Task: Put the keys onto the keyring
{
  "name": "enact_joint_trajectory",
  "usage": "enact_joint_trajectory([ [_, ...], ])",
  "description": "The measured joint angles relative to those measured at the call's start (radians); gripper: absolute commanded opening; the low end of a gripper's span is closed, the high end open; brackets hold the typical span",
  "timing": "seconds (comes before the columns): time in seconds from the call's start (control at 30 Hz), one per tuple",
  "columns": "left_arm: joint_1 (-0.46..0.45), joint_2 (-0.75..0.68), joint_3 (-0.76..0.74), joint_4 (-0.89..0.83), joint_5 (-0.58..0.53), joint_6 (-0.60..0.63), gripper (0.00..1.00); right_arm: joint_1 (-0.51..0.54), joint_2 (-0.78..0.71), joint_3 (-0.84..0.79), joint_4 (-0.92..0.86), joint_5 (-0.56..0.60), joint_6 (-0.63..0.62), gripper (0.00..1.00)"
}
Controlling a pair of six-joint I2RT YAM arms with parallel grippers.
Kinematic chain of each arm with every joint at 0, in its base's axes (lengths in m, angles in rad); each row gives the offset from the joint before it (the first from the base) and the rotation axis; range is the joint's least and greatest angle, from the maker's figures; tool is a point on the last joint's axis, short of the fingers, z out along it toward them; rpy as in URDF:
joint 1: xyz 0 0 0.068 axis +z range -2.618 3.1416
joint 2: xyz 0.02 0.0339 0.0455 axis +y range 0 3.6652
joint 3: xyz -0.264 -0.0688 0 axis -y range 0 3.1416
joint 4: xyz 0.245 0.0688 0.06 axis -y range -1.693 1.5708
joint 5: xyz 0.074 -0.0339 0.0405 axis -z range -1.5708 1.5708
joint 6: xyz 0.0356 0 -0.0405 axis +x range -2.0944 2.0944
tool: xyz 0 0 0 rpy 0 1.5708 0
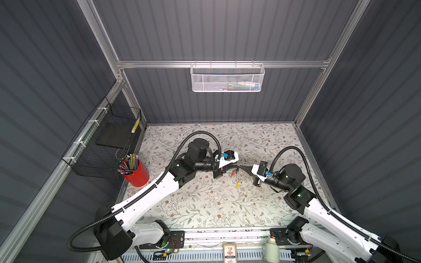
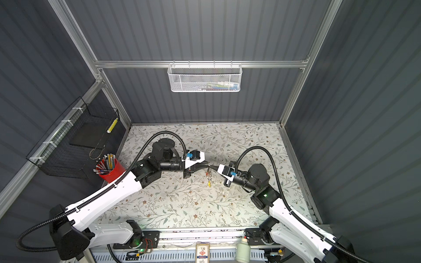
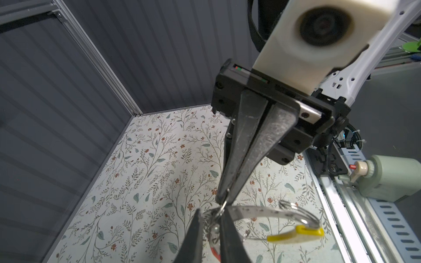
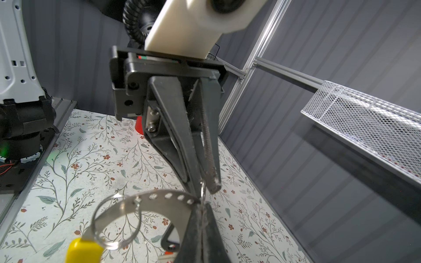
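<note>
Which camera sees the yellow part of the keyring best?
The left wrist view: the yellow part shows whole and close. The right wrist view crops it at the edge. Both top views show only a tiny speck.

counter (image 1: 205,205): white, green-leaf and brown-flower print
keyring (image 3: 257,210): grey, yellow segment
key (image 3: 215,251): orange-red tag
cup (image 1: 136,176): red
basket (image 1: 227,79): white mesh
walls (image 1: 216,34): dark grey

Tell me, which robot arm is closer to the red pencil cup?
Left. The left arm passes right beside the red cup; the right arm is far across the table.
</note>
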State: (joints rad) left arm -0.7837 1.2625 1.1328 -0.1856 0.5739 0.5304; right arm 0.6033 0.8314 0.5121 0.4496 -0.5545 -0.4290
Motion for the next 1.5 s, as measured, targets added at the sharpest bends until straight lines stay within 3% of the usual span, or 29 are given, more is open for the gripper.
enact_joint_trajectory([
  [0.13, 0.000, 0.005, 0.000, 0.000, 0.009, 0.014, 0.00, -0.004, 0.004, 0.000, 0.006, -0.005, 0.011, 0.00],
  [0.23, 0.003, 0.012, 0.004, -0.011, 0.013, 0.021, 0.00, -0.006, 0.011, 0.000, 0.006, -0.001, 0.024, 0.19],
  [0.37, 0.003, 0.055, 0.072, -0.103, -0.005, 0.048, 0.00, -0.006, 0.003, 0.000, -0.019, 0.055, 0.011, 0.30],
  [0.53, 0.003, 0.105, 0.197, -0.251, -0.066, 0.117, 0.00, -0.020, -0.045, 0.000, -0.103, 0.149, -0.022, 0.26],
  [0.73, -0.013, 0.163, 0.346, -0.413, -0.146, 0.197, 0.00, -0.034, -0.058, 0.037, -0.215, 0.181, -0.079, 0.19],
  [1.03, -0.056, 0.225, 0.470, -0.564, -0.220, 0.275, 0.00, -0.036, -0.030, 0.090, -0.244, 0.143, -0.114, 0.16],
  [1.5, -0.089, 0.242, 0.511, -0.616, -0.239, 0.309, 0.00, -0.039, 0.018, 0.090, -0.171, 0.054, -0.073, 0.16],
])
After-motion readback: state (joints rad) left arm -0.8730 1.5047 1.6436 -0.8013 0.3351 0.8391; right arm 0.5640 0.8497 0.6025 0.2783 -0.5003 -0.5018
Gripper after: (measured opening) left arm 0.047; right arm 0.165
